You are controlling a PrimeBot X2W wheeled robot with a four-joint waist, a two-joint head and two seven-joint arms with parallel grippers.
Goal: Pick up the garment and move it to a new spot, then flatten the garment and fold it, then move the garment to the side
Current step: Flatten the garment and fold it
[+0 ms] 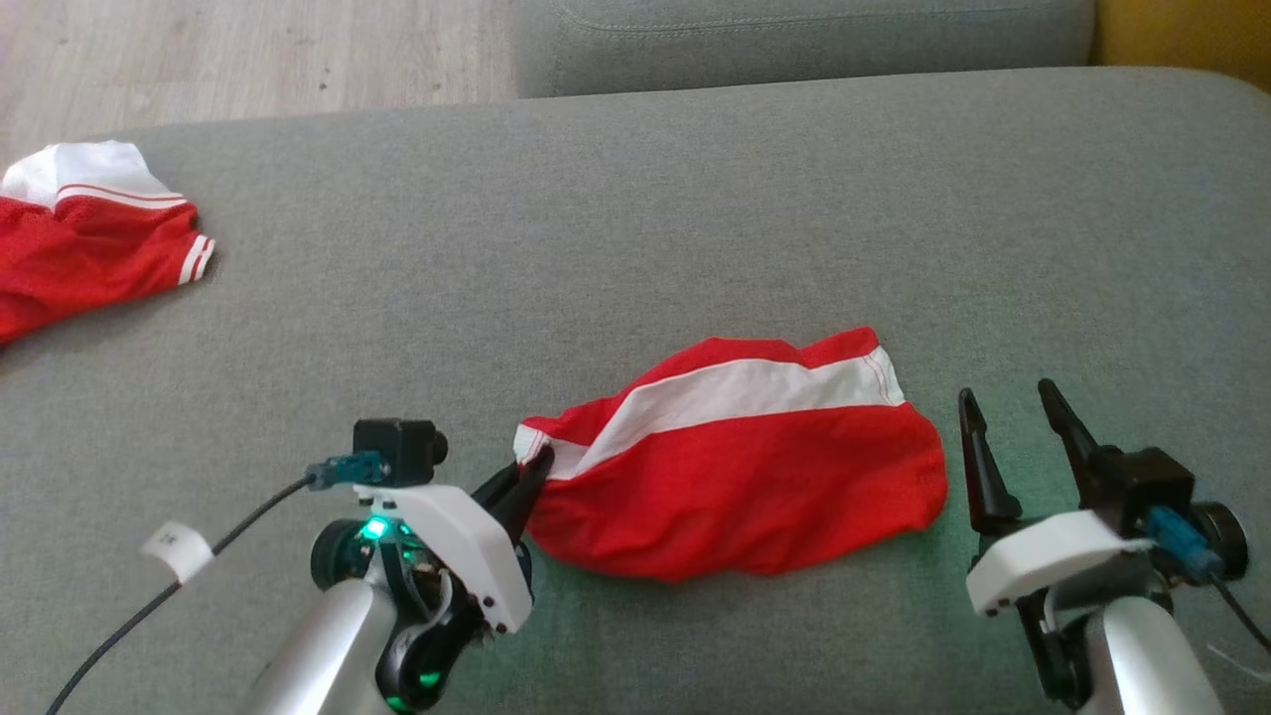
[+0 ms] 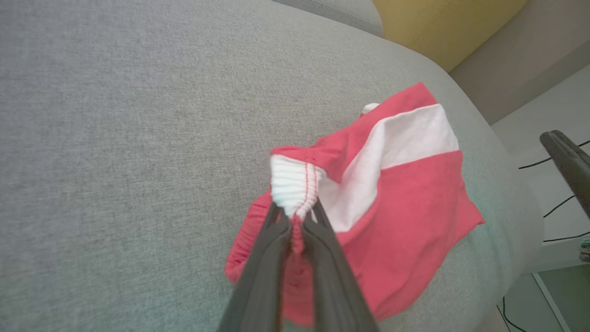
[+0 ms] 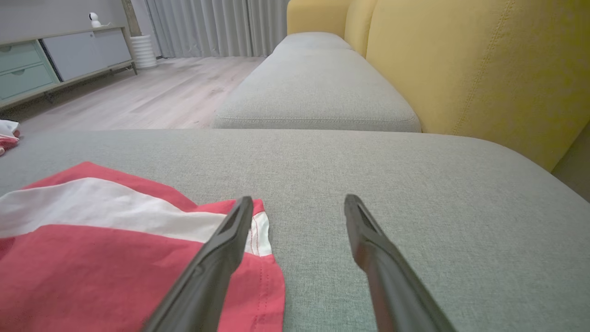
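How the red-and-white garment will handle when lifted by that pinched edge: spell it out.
Probably floppy: the garment lies crumpled on the cushion, so it should hang and drape. Likely light, being thin cloth. The left gripper pinches only the bunched elastic band, so it may swing or twist from that one corner.

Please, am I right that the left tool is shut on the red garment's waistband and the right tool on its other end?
Not quite: the right tool stands open beside the red garment, holding nothing, as the right wrist view shows. The rest holds.
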